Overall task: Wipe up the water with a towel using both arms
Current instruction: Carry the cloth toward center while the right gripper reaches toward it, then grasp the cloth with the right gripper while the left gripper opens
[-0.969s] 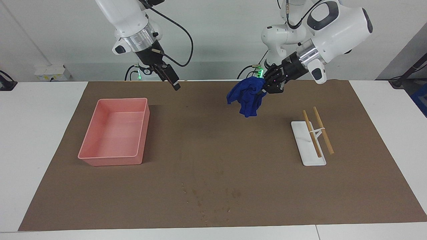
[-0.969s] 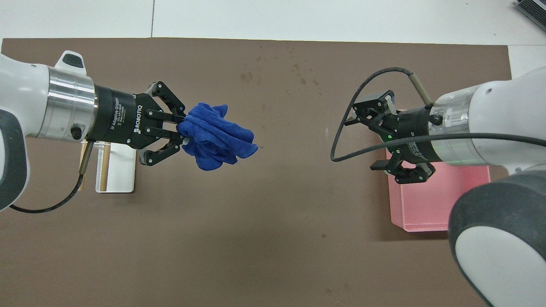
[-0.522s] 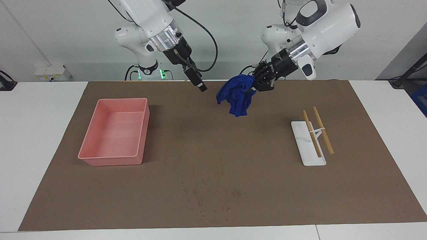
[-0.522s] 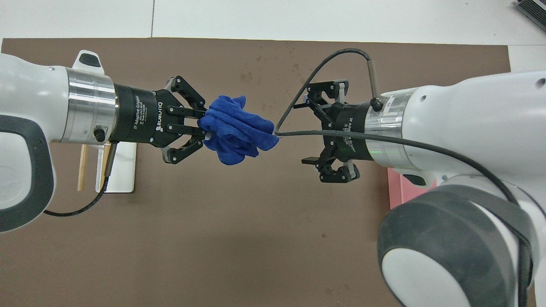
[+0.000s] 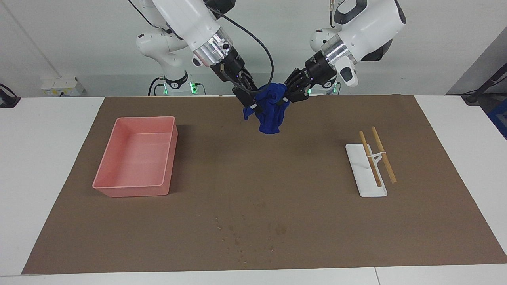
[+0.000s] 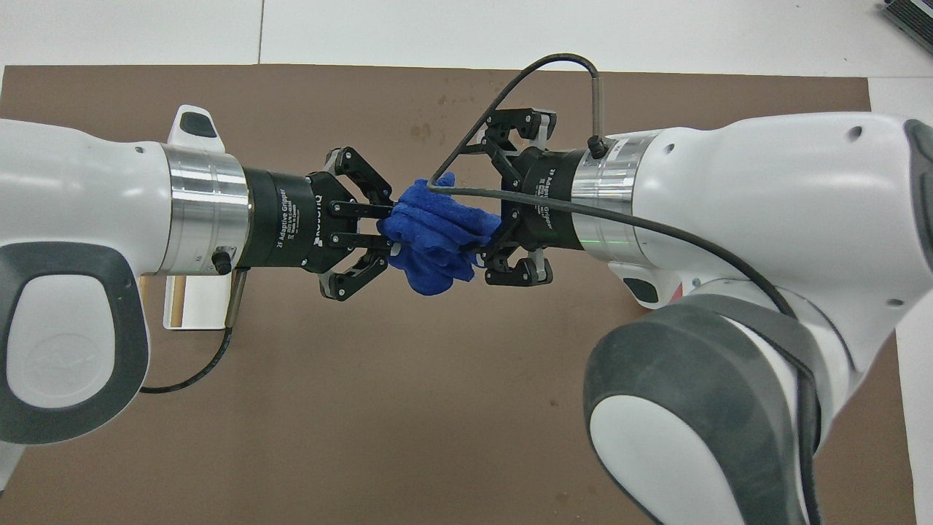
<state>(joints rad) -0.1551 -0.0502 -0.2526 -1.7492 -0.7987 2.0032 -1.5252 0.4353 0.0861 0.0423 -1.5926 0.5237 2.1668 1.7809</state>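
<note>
Towel (image 5: 270,113) — bunched, aloft, clenched in left gripper (image 5: 286,96) fingertips. Right gripper (image 5: 250,102) — fingers spread wide, straddling the towel's free end, not closed on it.

soft, rumpled deep-blue cloth towel (image 5: 270,113) between glossy white plastic arms (image 6: 87,219) with brushed-metal wrist rings — over a matt brown mat (image 5: 277,206); smooth pink plastic tray (image 5: 136,158), pale wooden sticks (image 5: 378,158).
</note>
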